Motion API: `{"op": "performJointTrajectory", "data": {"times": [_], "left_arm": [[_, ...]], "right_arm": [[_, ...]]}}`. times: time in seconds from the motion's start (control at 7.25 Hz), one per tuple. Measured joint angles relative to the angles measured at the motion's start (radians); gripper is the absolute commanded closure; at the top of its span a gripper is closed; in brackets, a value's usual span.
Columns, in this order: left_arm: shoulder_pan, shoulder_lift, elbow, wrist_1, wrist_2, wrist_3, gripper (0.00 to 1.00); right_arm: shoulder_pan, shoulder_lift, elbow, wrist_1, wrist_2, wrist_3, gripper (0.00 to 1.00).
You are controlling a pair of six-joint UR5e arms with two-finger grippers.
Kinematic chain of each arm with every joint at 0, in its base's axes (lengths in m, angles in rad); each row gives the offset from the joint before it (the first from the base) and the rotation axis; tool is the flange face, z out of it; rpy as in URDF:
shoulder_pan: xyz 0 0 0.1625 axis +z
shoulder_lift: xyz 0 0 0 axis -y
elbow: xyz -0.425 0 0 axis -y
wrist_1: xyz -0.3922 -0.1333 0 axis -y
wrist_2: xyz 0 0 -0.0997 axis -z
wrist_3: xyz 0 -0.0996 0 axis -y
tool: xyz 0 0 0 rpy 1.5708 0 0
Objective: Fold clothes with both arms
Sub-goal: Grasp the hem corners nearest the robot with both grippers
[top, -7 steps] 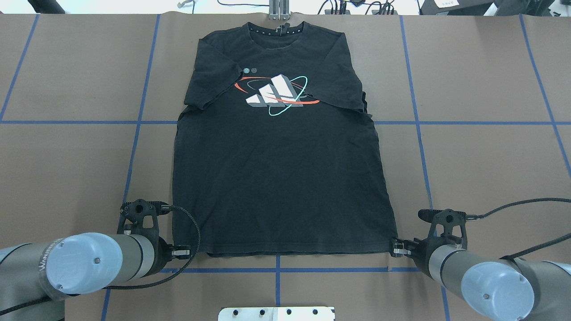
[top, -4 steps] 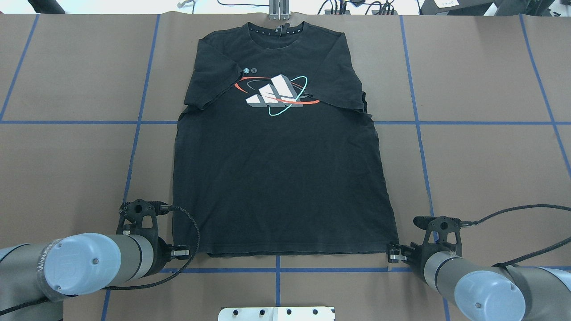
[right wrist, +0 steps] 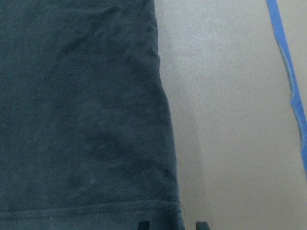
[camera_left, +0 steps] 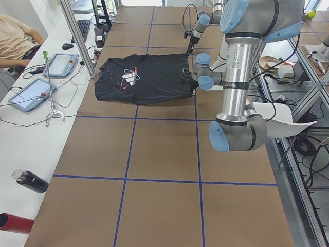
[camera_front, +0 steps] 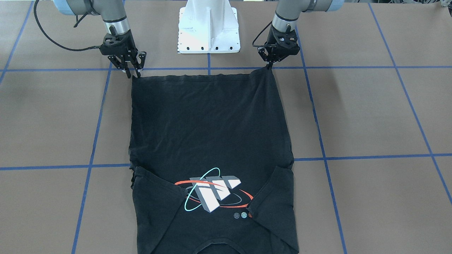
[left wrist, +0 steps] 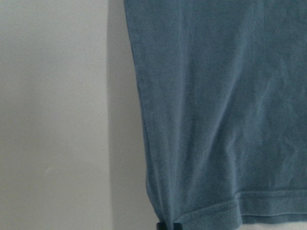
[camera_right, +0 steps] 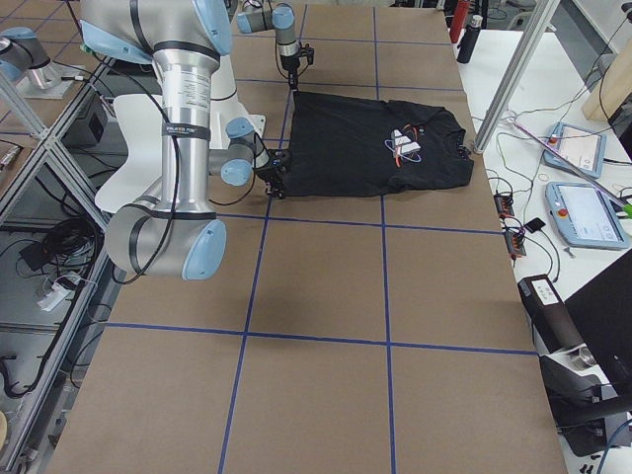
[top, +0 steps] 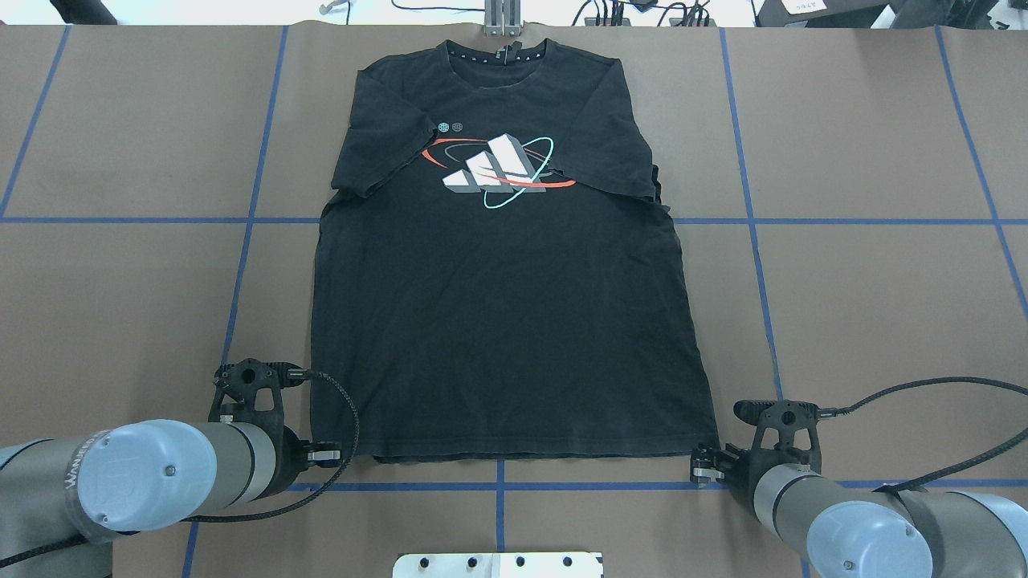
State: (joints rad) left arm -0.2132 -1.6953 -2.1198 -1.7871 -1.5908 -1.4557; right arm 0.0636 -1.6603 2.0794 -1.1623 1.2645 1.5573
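With the robot at 6 o'clock, the white base [camera_front: 208,28] sits nearest, and just past it both hands are low at the hem [top: 498,456] of the black shirt [top: 506,321]. The left hand [camera_front: 271,65] is at the 7 o'clock corner, fingers narrow and pinched on the cloth, which rises to a small peak there. The right hand [camera_front: 133,73] is at the 5 o'clock corner, slightly open, with its fingers [right wrist: 143,225] either side of the corner and not clamped. The shirt lies flat on the brown worktop [top: 867,305], front up, across the blue tape [top: 120,219] grid. Toward 12 o'clock both sleeves [top: 385,144] are folded inward, meeting the logo [top: 498,172]. The collar [top: 498,52] is farthest, at the 12 o'clock edge.
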Motion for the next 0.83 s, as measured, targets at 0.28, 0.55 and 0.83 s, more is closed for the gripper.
{"op": "performJointTrajectory", "data": {"times": [0.28, 0.55, 0.83], "left_arm": [[0.000, 0.000, 0.000, 0.001, 0.000, 0.000, 1.00], [0.000, 0.000, 0.000, 0.000, 0.000, 0.000, 1.00], [0.000, 0.000, -0.001, 0.000, 0.000, 0.000, 1.00]], "right_arm": [[0.001, 0.001, -0.001, 0.000, 0.001, -0.004, 0.67], [0.002, 0.002, -0.001, 0.000, 0.001, -0.006, 0.67], [0.006, 0.001, -0.001, 0.000, 0.003, -0.012, 0.67]]}}
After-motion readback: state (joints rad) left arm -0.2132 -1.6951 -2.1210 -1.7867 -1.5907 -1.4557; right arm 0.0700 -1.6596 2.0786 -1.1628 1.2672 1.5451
